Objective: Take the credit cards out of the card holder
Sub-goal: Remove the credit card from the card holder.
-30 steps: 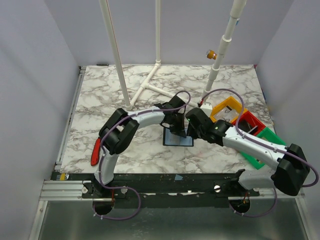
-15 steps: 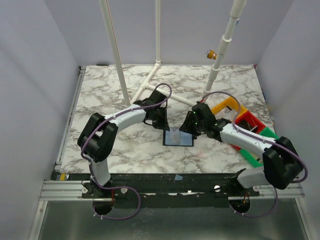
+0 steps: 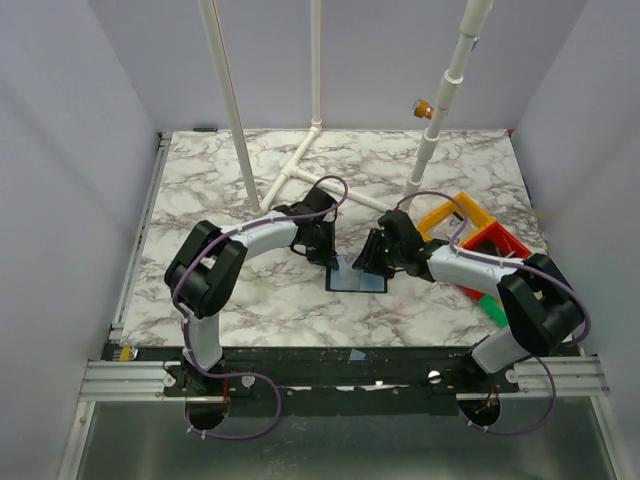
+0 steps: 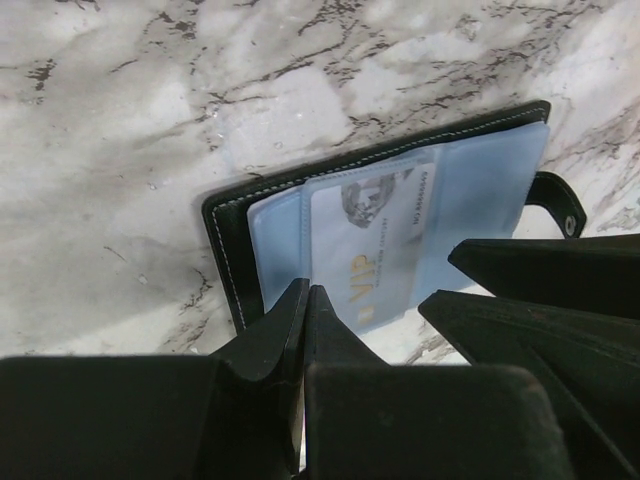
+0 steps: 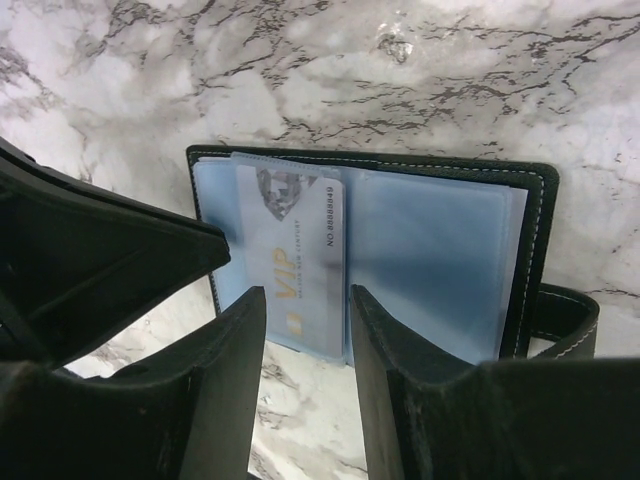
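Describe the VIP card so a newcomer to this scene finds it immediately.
Mid marble table lies an open black card holder. Inside sits a pale card, marked by gold VIP lettering and a printed number; the pocket beside it looks empty.

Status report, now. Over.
Left end effector shut beside card holder. Right end effector open over VIP card. Holder open flat, card in sleeve. Nothing blocking.

- Soft, even light falls from above; the pale worktop (image 3: 290,305) looks bright.
- Shadows are faint and diffuse.
- Wrist views: dark, blurred foreground; sharp marble with small glints.
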Action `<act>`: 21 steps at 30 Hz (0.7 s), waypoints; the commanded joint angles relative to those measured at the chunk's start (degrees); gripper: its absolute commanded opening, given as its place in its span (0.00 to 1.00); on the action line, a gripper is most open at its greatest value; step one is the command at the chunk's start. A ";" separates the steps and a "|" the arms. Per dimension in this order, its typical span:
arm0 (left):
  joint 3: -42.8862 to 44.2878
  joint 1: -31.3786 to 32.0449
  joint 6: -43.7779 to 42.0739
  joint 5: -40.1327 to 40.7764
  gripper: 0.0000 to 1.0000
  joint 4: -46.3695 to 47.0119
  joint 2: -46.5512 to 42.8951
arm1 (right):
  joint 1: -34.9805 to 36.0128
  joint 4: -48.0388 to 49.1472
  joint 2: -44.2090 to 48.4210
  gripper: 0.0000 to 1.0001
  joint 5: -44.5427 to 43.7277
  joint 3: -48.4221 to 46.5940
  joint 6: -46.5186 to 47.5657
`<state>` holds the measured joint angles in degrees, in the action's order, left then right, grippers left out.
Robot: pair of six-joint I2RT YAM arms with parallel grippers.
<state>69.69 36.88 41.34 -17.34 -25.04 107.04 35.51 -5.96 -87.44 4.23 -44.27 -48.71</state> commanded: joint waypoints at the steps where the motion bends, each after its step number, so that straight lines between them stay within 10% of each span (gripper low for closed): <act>1: -0.17 0.16 -0.74 -0.46 0.00 1.45 1.34 | -0.47 2.81 -1.82 0.42 1.35 1.20 -0.71; 21: -0.06 1.05 0.76 -0.88 0.00 1.66 2.22 | -0.88 7.96 -9.84 0.41 8.72 -2.08 -0.03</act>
<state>69.69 37.54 41.65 -17.63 -23.68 108.84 34.74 0.10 -93.65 9.02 -44.29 -49.08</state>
